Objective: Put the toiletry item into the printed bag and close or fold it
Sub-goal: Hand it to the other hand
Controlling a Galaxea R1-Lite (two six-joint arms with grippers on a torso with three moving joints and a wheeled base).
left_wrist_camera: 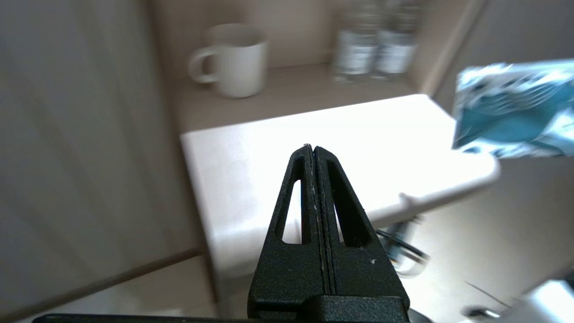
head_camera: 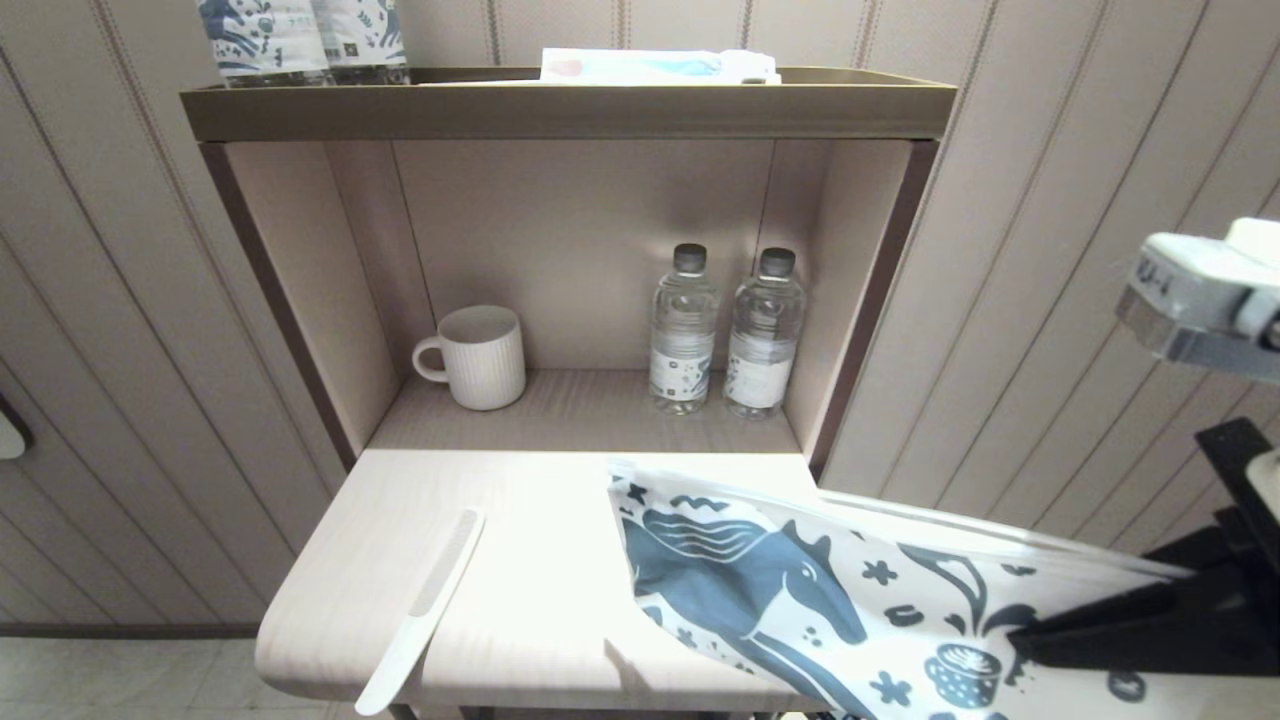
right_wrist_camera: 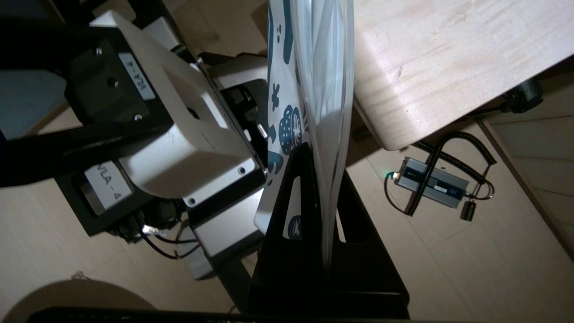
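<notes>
The white comb (head_camera: pixel 420 610) lies on the pale table (head_camera: pixel 540 540) at its front left, its handle end poking past the front edge. The printed bag (head_camera: pixel 760 590), whitish with a dark blue horse, hangs tilted over the table's front right corner and out to the right. My right gripper (head_camera: pixel 1018 640) is shut on the bag's right part. In the right wrist view the bag (right_wrist_camera: pixel 323 89) runs edge-on between the black fingers of the right gripper (right_wrist_camera: pixel 314 154). My left gripper (left_wrist_camera: pixel 312 148) is shut and empty, low in front of the table's left part, away from the bag (left_wrist_camera: pixel 511 107).
In the open shelf behind the table stand a ribbed white mug (head_camera: pixel 480 357) and two water bottles (head_camera: pixel 685 330). On the shelf top are blue-printed bottles (head_camera: pixel 300 40) and a flat box (head_camera: pixel 660 65). A power adapter with cables (right_wrist_camera: pixel 430 181) lies on the floor below the table.
</notes>
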